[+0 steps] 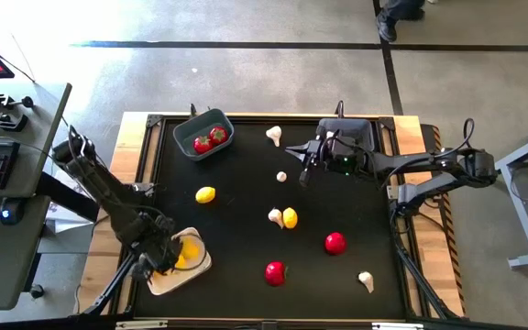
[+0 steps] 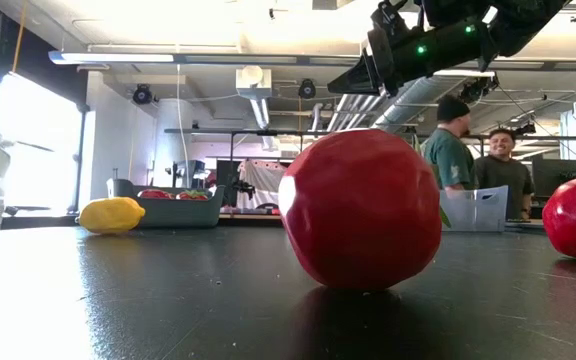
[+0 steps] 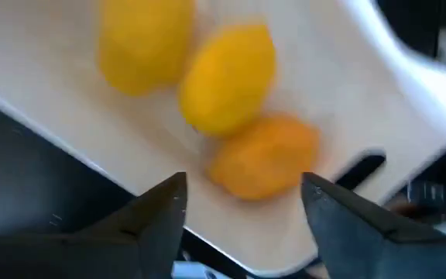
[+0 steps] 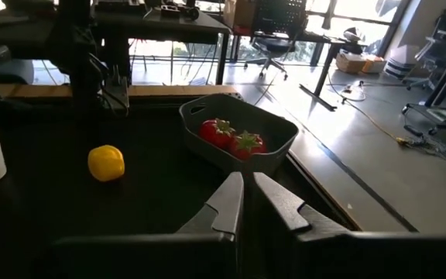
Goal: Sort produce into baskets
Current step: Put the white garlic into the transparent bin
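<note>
Black tabletop [image 1: 246,165], produce scattered.
Left gripper [image 1: 166,257] over cream tray [image 1: 200,268] at near-left corner; fingers [image 3: 161,213] spread apart, holding nothing; three lemons [image 3: 227,77] lie in tray just ahead of fingertips.
Next loose lemon [image 1: 205,194] sits up-table from tray, toward grey-blue bin [image 1: 203,135] holding two red pieces; left arm clearly nearer.
Second loose lemon [image 1: 290,217] mid-table, touching garlic bulb [image 1: 275,216].
Right gripper [image 1: 299,152] hovers at far side beside dark bin [image 1: 345,128], fingers pressed together, empty.
</note>
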Controlling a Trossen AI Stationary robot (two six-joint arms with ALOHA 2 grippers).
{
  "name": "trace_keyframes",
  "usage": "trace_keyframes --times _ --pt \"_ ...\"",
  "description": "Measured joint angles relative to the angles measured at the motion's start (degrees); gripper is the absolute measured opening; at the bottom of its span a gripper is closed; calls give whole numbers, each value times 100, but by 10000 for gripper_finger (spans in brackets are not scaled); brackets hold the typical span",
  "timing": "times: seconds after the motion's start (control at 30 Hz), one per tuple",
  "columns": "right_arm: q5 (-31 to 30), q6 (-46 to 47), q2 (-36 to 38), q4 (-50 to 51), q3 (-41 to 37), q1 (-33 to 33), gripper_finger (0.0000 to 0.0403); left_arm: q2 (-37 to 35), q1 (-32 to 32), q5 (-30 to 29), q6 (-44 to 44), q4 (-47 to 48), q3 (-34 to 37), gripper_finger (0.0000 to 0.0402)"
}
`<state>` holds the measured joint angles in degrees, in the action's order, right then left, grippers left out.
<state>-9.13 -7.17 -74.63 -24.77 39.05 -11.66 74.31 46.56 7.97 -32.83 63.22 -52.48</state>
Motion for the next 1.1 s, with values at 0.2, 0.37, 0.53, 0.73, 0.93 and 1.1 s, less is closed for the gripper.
trace_keyframes --times 0.2,0.37,0.53,0.73,0.93,1.1 --pt "-271 360 -43 252 0 0 32 -589 -761 -557 156 -396 473 102" --pt "-347 543 -307 268 -2 0 89 -1131 -1620 -611 707 -1084 902 9" --pt "-740 739 -806 -151 -1 -18 162 -1632 -2650 -909 1386 -2545 1438 16" --pt "-1042 1166 -1522 63 554 -307 245 -1920 -3983 -556 2260 -4498 2258 2" --pt "-1030 1382 -2430 1302 1665 -738 297 -1916 -5081 91 2695 -6612 2863 1" --pt "-981 1386 -3155 2437 2708 -1092 312 -1915 -5885 381 2753 -8014 3334 0"
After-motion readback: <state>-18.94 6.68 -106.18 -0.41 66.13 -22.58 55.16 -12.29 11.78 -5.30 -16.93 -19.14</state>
